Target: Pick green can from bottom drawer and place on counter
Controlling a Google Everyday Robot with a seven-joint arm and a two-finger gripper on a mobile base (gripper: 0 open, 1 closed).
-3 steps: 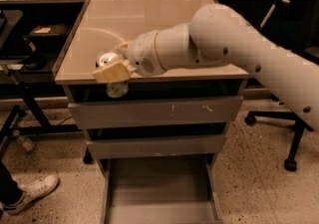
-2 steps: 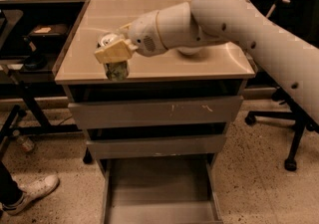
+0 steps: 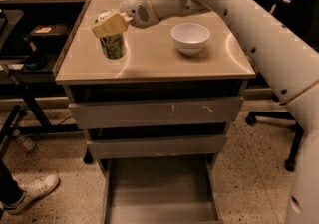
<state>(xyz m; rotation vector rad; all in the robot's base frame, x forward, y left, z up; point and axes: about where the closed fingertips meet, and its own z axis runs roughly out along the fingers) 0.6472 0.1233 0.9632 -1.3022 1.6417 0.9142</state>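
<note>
pincer (image 3: 107, 24) gripping green can (image 3: 113, 48) over counter (image 3: 164, 63), can top hidden

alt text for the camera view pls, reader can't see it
The gripper holds the green can upright at the left side of the counter, with a white bowl standing apart from it nearer the middle. Below, the bottom drawer is pulled open and empty.
</note>
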